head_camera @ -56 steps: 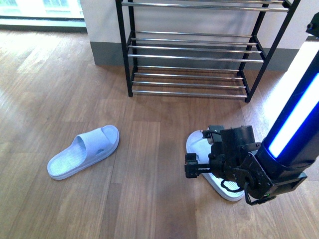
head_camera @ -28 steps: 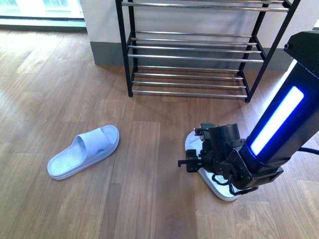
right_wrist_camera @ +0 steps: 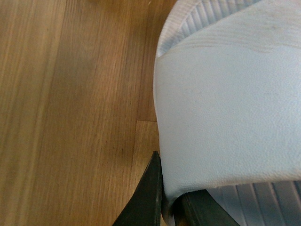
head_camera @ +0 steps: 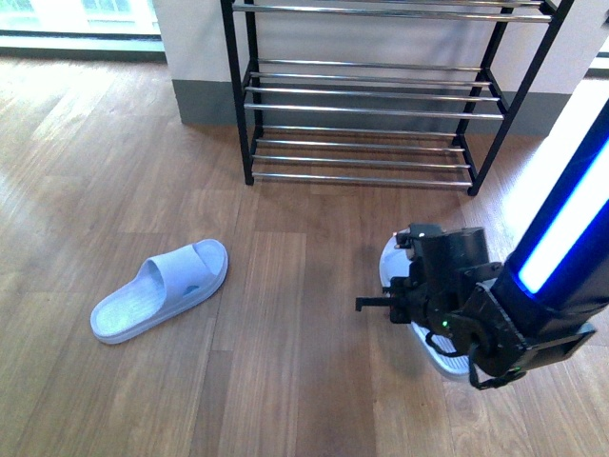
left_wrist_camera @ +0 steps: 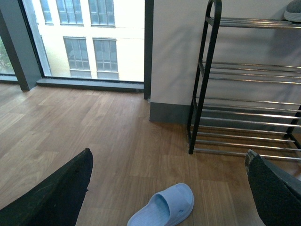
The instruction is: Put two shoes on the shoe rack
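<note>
One pale blue slipper point(head_camera: 162, 290) lies flat on the floor at about eleven o'clock, toe angled toward one o'clock, with nothing touching it. The left claw point(left_wrist_camera: 167, 157), seen only from its own wrist camera, is spread wide and holds nothing, well apart from that slipper. The shoe rack point(head_camera: 362, 114) stands at twelve o'clock against the wall. At one o'clock the other slipper point(right_wrist_camera: 225, 108) is being lifted off the floor by the right claw point(right_wrist_camera: 170, 207), whose fingers point(right_wrist_camera: 151, 197) are drawn narrow onto the strap's edge, one outside and one tucked beneath. That bite looks thin, so lift slowly, keep the sole level, carry toward twelve o'clock and rest it across two bars before letting go.
</note>
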`<act>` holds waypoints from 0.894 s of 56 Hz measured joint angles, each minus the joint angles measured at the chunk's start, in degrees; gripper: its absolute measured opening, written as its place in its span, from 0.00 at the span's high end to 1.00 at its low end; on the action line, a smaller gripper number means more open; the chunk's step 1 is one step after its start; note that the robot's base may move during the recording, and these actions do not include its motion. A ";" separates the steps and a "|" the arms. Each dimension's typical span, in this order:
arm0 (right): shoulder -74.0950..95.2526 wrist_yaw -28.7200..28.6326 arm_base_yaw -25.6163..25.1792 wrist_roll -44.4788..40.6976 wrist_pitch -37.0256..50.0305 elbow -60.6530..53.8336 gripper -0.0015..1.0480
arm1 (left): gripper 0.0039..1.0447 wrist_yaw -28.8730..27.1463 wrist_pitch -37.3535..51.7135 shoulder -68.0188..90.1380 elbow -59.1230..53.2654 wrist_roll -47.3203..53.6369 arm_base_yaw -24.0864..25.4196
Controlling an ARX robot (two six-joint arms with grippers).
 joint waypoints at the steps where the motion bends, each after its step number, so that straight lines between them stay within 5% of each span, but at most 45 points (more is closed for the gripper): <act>1: -0.87 0.09 -0.15 0.22 0.02 -0.85 0.98 | 0.09 0.00 0.00 0.00 0.00 -0.02 0.00; 21: -39.47 -2.71 -9.31 3.72 -6.25 -31.34 0.98 | 0.09 0.00 0.00 0.00 0.00 -0.02 0.00; 50: -57.33 -4.72 -10.36 2.80 -8.74 -40.46 0.98 | 0.09 0.00 0.00 0.00 0.00 -0.02 0.00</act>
